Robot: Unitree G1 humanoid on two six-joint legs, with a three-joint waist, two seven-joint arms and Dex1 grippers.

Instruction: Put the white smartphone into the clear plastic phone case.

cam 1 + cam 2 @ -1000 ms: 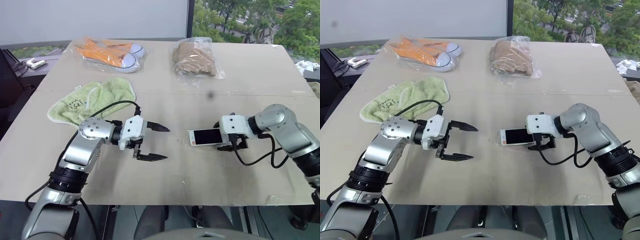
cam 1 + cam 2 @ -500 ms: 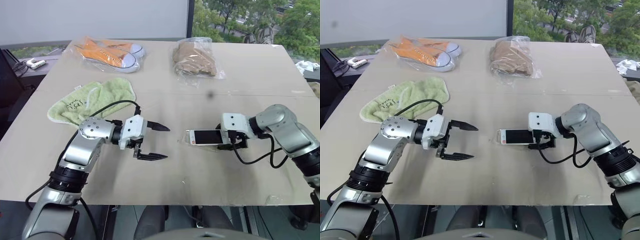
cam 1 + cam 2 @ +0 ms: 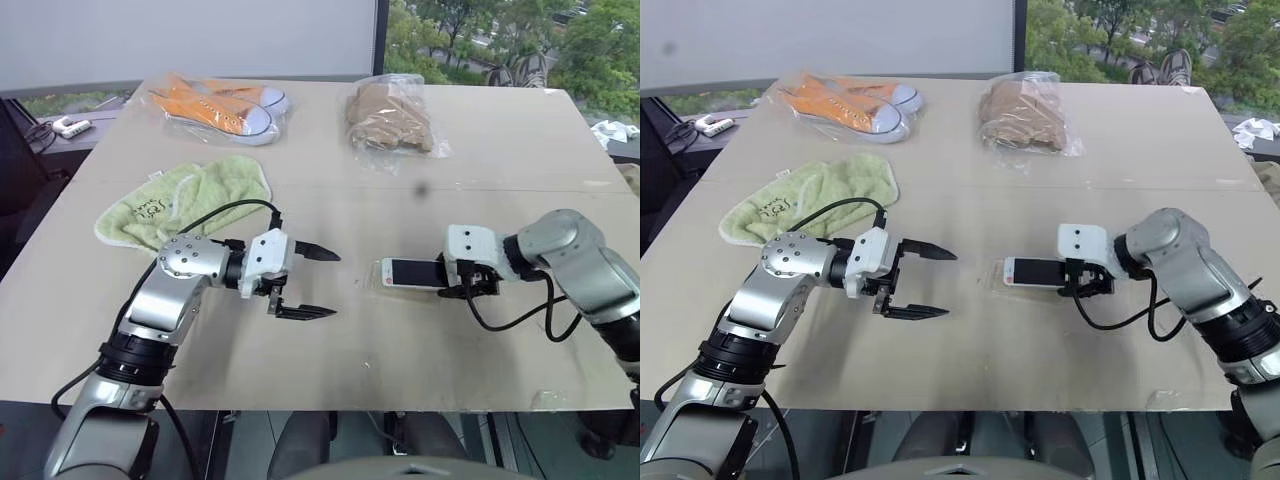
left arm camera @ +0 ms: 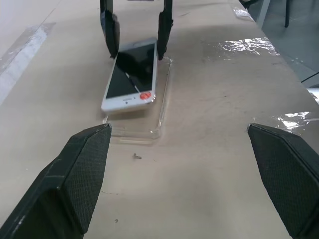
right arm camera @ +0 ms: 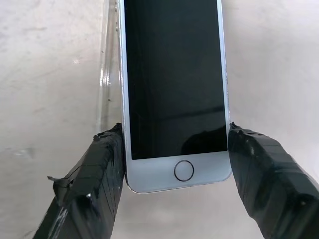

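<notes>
Beige table (image 3: pixel 400 150) carries orange sneakers (image 3: pixel 220 105) in a bag, bagged brown cloth (image 3: pixel 390 118) and a green towel (image 3: pixel 190 200). Left gripper (image 3: pixel 312 282) hovers with fingers spread wide, empty. Right gripper (image 5: pixel 174 169) clamps its fingers on the home-button end of the white smartphone (image 5: pixel 172 79), which tilts over the clear plastic phone case (image 4: pixel 157 117) lying flat on the table.

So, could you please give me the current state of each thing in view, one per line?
white smartphone: screen up and dark, gripped at its home-button end, lying partly over the case, not seated.
clear plastic phone case: flat on the table, open side up.
right gripper: shut on the phone's sides.
left gripper: open, holding nothing.
green towel: crumpled.
orange sneakers: bagged.
</notes>
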